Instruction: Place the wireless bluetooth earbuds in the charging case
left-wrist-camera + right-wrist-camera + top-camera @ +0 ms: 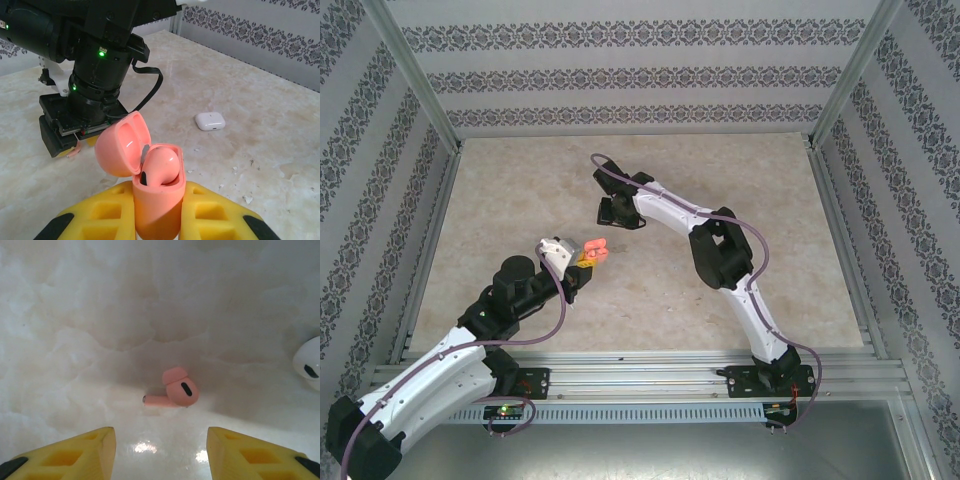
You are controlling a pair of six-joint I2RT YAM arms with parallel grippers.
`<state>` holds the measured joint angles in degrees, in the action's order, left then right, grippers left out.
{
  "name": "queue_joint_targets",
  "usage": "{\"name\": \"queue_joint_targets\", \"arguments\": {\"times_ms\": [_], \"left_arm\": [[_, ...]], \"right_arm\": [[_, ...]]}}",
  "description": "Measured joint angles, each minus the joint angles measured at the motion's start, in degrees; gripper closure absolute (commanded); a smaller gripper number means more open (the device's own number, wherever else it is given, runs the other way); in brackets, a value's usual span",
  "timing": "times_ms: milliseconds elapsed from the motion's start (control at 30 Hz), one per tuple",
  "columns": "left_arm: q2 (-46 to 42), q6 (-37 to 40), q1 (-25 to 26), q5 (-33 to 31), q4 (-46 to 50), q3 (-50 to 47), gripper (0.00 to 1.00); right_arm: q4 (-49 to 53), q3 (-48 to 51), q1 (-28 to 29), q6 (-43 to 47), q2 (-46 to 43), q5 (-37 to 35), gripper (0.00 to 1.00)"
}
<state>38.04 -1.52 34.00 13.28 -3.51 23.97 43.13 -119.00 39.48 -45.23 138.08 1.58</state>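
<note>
Left gripper (157, 202) is pinched hard on the coral charging case (155, 220), with its 2 yellow fingers (100, 217) pressed against the case body from either side and holding it upright. The lid (122, 145) is flipped open and leans to the left. 1 coral earbud (162, 164) sits in the case, its rounded head poking up above the rim.

Over to the right gripper (159, 436): its yellow pads (65, 455) stand well apart, nothing between them, poised over the pale marble tabletop (100, 315). A second coral earbud (175, 392) lies on its side on that tabletop, stem pointing left. It is ahead of the gap between the pads and touches neither of them. At the right edge of the right wrist view, a white earbud (307, 362) rests on the table, well apart from the coral one.

From the left wrist camera, a closed white charging case (210, 121) sits on the table beyond the coral case, off to the right of the right arm's black wrist. In the overhead view, the 2 grippers are near each other around mid-table.
</note>
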Motion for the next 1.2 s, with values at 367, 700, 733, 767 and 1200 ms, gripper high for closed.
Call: {"name": "queue_joint_targets", "arguments": {"times_ms": [367, 700, 733, 767, 1200], "left_arm": [[-0.3, 0.0, 0.0, 0.0, 0.0, -0.2, 1.0], [-2.3, 0.0, 0.0, 0.0, 0.1, -0.4, 1.0], [-2.4, 0.0, 0.0, 0.0, 0.1, -0.5, 1.0], [-2.4, 0.0, 0.0, 0.0, 0.1, -0.5, 1.0], [-3.1, 0.0, 0.0, 0.0, 0.6, -0.5, 1.0]], "right_arm": [[3.1, -8.2, -0.4, -0.1, 5.7, -1.1, 0.57], [5.2, -10.8, -0.8, 1.1, 7.7, -2.0, 0.68], [5.2, -10.8, -0.8, 1.8, 7.7, -2.1, 0.69], [5.3, -10.8, -0.8, 2.3, 7.7, -2.1, 0.71], [3.7, 0.2, -0.7, 19.3, 1.3, 0.1, 0.81]]}}
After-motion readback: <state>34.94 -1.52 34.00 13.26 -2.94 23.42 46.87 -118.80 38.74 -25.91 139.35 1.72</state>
